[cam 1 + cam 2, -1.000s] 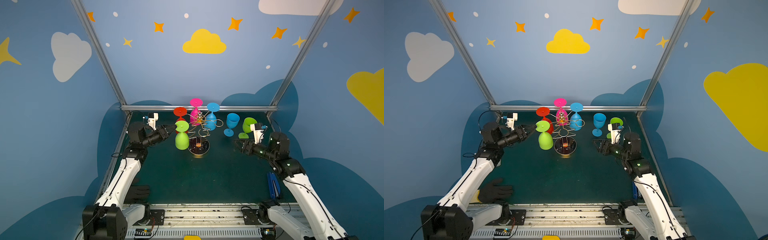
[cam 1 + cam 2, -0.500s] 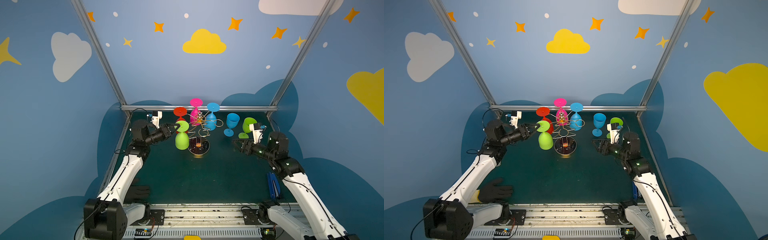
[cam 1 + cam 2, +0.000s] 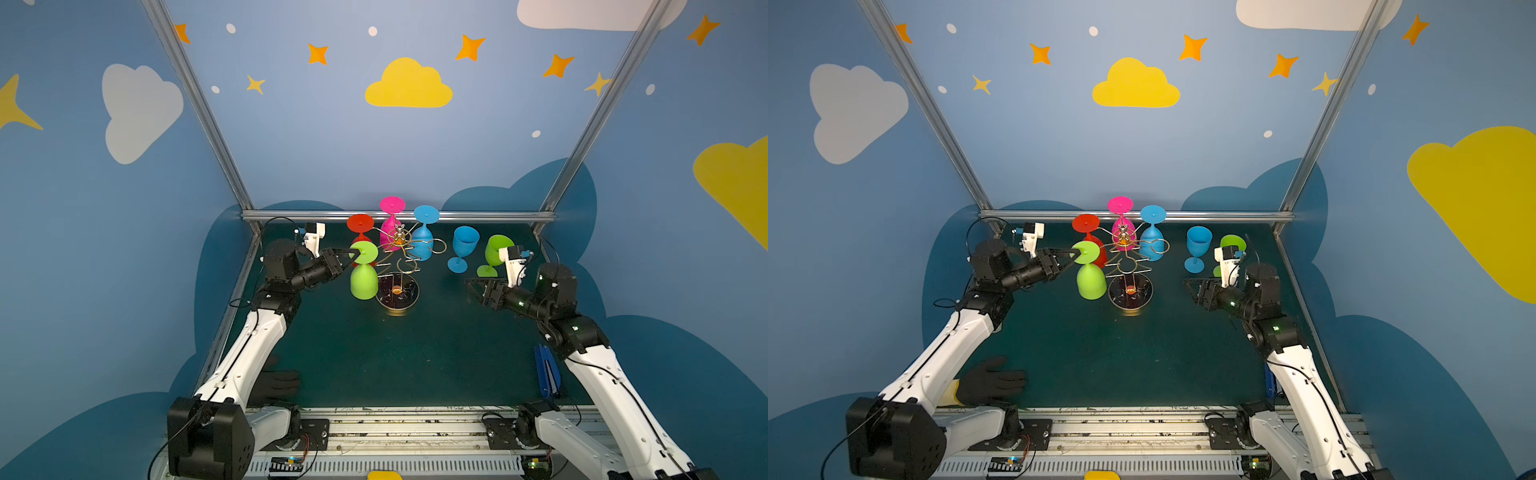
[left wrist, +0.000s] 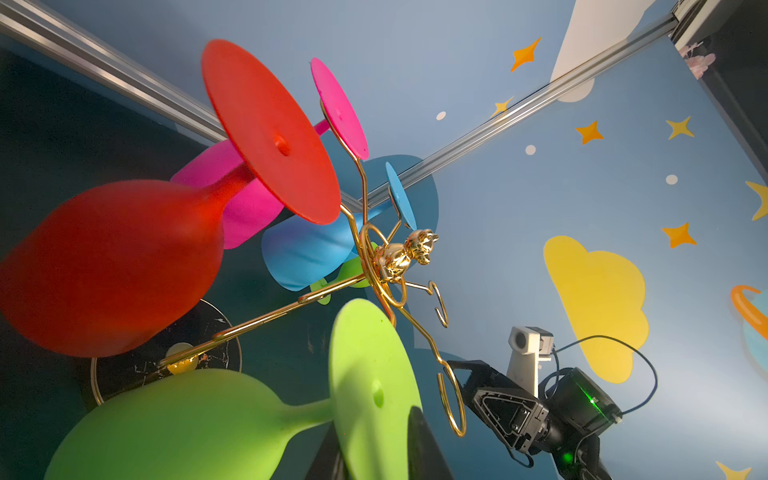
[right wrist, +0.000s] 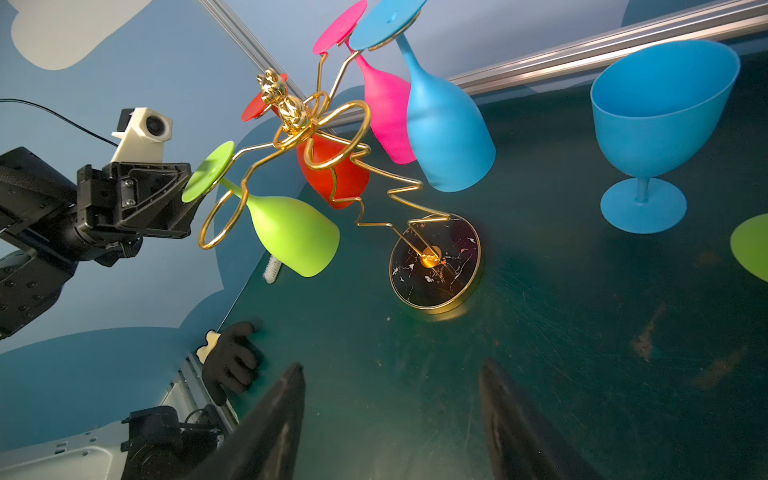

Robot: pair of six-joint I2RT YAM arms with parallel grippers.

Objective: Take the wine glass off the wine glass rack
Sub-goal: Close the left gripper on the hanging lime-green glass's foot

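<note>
Left wrist shows my left fingers (image 4: 419, 444) have just clamped the green glass (image 4: 199, 419) foot, ready to leave the rack (image 4: 266, 319); right fingers (image 5: 274, 436) spread, empty.

The wine glass rack (image 5: 289, 110) is polished gold-coloured metal wire, smooth and mirror-bright. Its base (image 5: 457, 257) is a glossy black disc with white marble-like veining and a gold rim. The green wine glass (image 5: 295, 237), red glass (image 4: 104, 266), pink glass (image 5: 386, 108), hanging blue glass (image 5: 449, 124) and standing blue glass (image 5: 660, 112) look like smooth, matt plastic. The table (image 5: 561, 353) is dark green, scuffed and scratched. The frame bar (image 3: 478, 215) is brushed silver metal. The glove (image 3: 988, 380) is matt black cloth.
</note>
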